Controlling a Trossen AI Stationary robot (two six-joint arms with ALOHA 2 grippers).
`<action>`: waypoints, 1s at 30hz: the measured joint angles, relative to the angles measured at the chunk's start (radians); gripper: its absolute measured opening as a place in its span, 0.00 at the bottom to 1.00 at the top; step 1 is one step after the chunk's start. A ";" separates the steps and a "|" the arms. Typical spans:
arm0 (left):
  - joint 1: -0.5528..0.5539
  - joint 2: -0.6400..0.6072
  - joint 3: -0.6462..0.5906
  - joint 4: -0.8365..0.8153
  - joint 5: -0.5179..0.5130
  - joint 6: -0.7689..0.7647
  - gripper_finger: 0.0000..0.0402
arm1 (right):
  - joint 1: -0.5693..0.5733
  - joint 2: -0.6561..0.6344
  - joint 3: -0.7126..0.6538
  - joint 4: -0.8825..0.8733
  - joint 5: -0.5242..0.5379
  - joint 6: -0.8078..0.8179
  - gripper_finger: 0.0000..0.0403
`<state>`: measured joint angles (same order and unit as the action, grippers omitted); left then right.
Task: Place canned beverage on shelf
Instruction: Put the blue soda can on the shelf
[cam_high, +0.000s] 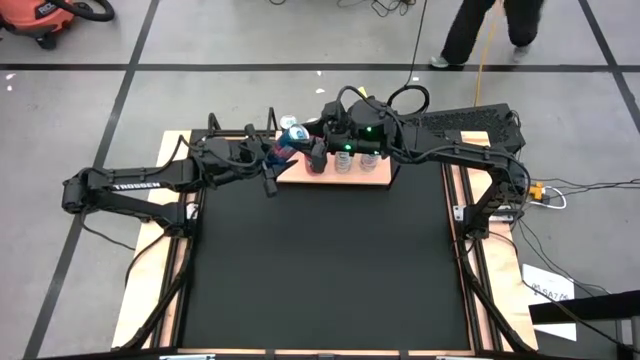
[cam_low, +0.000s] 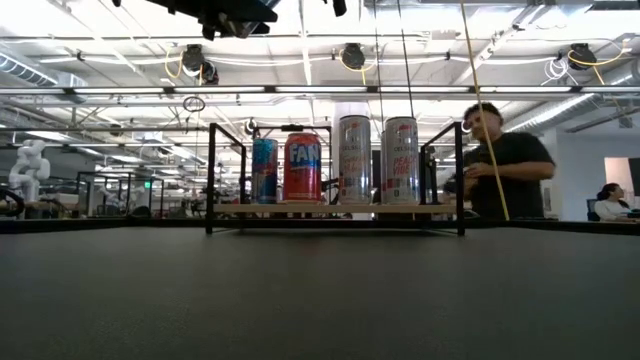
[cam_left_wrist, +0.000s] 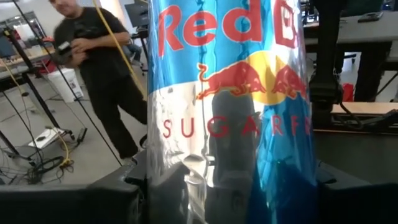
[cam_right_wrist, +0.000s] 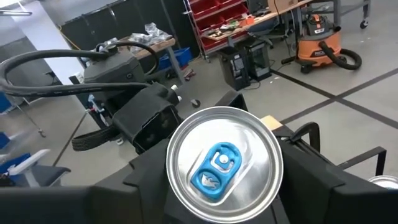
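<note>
A blue-and-silver Red Bull can hangs tilted high above the left end of the shelf, a small light-wood board with black uprights at the table's far middle. My left gripper reaches in from the table's left and is shut on the can, which fills its wrist view. My right gripper comes from the right and is shut on the top end of the can, whose silver top with a blue tab shows in the right wrist view. The held can is above the low view's picture. My left gripper pinches the can's side wall between its two fingers, at the lower half of the can. The fingers come level from the table's left. The can is tilted in the hold, lifted clear of the shelf.
On the shelf's board stand a blue can, a red Fanta can and two tall silver cans. A person stands beyond the far edge. The black tabletop spreads toward the near edge.
</note>
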<state>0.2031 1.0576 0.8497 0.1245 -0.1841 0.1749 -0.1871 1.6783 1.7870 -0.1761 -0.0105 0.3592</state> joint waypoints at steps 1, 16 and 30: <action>0.000 0.001 0.000 -0.001 0.000 -0.007 0.56 | 0.000 0.000 0.000 -0.001 -0.001 0.000 0.56; 0.001 -0.019 0.013 -0.104 -0.005 -0.266 0.80 | -0.033 0.000 0.000 -0.067 -0.052 -0.056 0.56; 0.000 -0.100 0.149 -0.478 -0.091 -0.274 0.83 | -0.081 0.022 0.000 -0.094 -0.047 -0.143 0.56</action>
<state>0.2035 0.9581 0.9988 -0.3538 -0.2749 -0.0996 -0.2680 1.7006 1.7870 -0.2698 -0.0578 0.2159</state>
